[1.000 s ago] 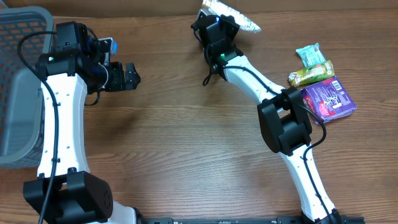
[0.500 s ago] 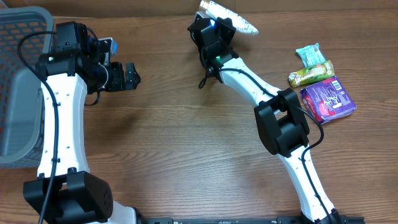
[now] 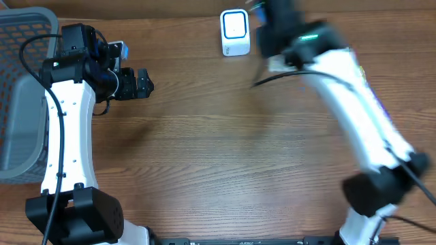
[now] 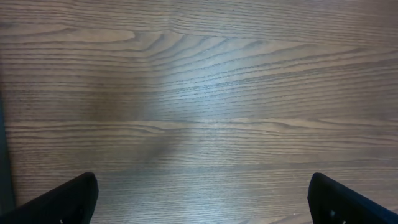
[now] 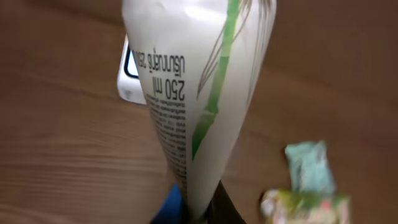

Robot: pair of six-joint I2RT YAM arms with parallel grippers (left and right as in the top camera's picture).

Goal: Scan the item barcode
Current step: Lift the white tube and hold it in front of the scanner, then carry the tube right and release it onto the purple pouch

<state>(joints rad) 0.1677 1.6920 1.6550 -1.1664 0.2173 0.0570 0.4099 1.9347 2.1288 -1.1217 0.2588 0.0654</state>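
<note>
At the far left a basket (image 3: 20,41) sits at the table's edge. Beside it the left gripper (image 3: 144,83) hangs idle, fingers (image 4: 62,200) spread wide with only bare table (image 4: 199,93) beneath and nothing between them. It seems to have no part in this step.

At the back of the table, near the middle, the scanner (image 3: 235,33) stands upright, white with a blue-edged window. Just to its right the right arm (image 3: 340,75) is smeared with blur in the overhead view, so its tip is hard to read there.

The wrist view is clearer. The right gripper (image 5: 194,213) is clamped on the lower end of a pouch (image 5: 193,81), which hangs in the air above the table. The pouch's left edge overlaps the scanner (image 5: 129,78) behind it. Further right and lower, two snacks (image 5: 308,168) lie on the wood.

The step in hand looks like clearing away: the pouch is lifted and carried away from the scanner, toward the right, but no read is evident.

The pouch is white, soft and glossy, wide at the far end and tapering to the pinch. It has a green bamboo stalk printed up one side and lines of small dark text, with "250 ml" legible. No barcode shows on the face turned to the camera, so it may be on the other side or out of frame.

The next move probably calls for letting the pouch go by the snacks on the right.
</note>
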